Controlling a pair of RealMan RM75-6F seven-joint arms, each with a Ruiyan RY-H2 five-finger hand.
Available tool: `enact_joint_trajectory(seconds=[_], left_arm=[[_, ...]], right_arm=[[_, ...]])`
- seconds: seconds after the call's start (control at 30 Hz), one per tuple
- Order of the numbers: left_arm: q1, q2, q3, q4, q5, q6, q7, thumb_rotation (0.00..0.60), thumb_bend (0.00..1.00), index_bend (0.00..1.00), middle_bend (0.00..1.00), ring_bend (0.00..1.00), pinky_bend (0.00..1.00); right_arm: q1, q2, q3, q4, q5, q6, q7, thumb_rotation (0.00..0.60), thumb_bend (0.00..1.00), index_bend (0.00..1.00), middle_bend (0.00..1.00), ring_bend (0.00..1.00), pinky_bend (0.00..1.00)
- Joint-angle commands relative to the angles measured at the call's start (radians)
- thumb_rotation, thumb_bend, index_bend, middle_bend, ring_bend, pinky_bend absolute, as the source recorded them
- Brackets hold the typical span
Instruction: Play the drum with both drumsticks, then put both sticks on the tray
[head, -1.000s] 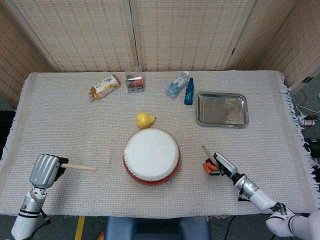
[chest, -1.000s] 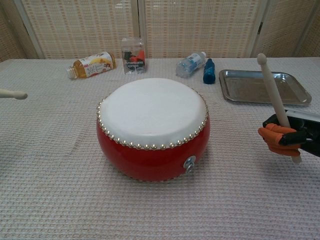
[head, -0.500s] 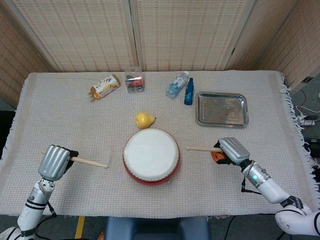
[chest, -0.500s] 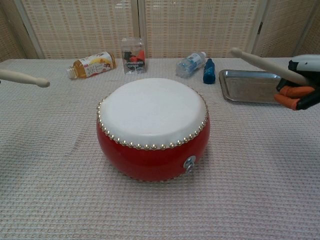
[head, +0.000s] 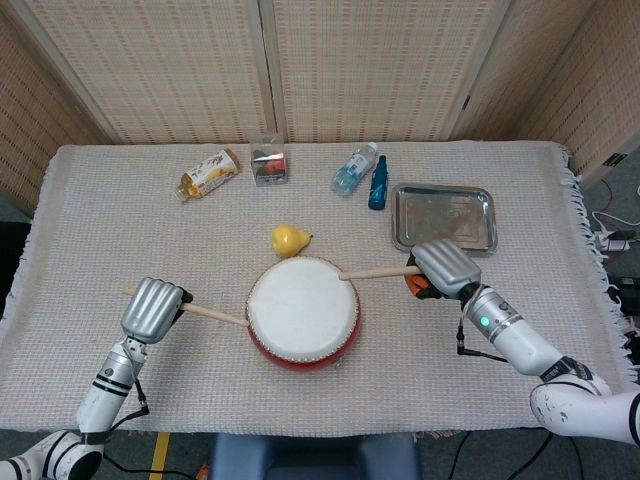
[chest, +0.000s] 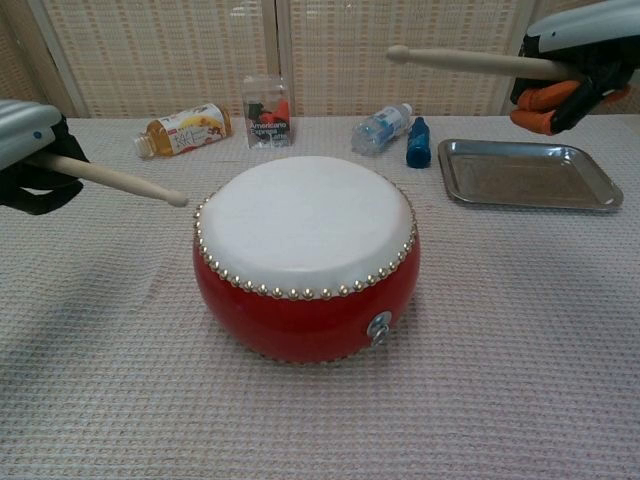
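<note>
The red drum (head: 302, 312) sits mid-table. At its nine o'clock the left hand (head: 151, 309) grasps a drumstick (chest: 118, 181); at two o'clock the right hand (head: 443, 267) grasps the other drumstick (chest: 470, 62) (both tips by the rim). The steel tray (head: 444, 218) lies at one o'clock.

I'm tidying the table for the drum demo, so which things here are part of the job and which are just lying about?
Part of the job:
red drum with white skin
left hand holding a wooden drumstick
right hand holding another wooden stick
metal tray

Lying about:
yellow pear
amber bottle
clear bottle
blue bottle
small clear box
</note>
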Motion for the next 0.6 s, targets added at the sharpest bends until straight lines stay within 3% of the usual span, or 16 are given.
enact_joint_trajectory(seconds=[0.03,0.27,0.4,0.6], left_arm=[[-0.016,-0.026,0.006,0.023,-0.037,-0.038,0.033,0.600,0.59,1.00,1.00,1.00,1.00],[-0.014,-0.019,0.010,-0.021,-0.121,-0.058,0.163,0.600,0.59,1.00,1.00,1.00,1.00],[0.012,0.010,-0.026,-0.103,-0.136,0.009,0.085,0.600,0.59,1.00,1.00,1.00,1.00],[0.022,0.045,-0.047,-0.167,-0.145,0.026,0.018,0.600,0.60,1.00,1.00,1.00,1.00]], right_arm=[[0.041,0.001,0.007,-0.019,0.064,-0.016,-0.061,0.600,0.88,1.00,1.00,1.00,1.00],[0.090,-0.070,-0.047,0.027,0.150,-0.026,-0.188,0.600,0.88,1.00,1.00,1.00,1.00],[0.122,-0.132,-0.095,0.071,0.206,-0.023,-0.283,0.600,0.88,1.00,1.00,1.00,1.00],[0.148,-0.172,-0.134,0.095,0.257,-0.010,-0.362,0.600,0.88,1.00,1.00,1.00,1.00]])
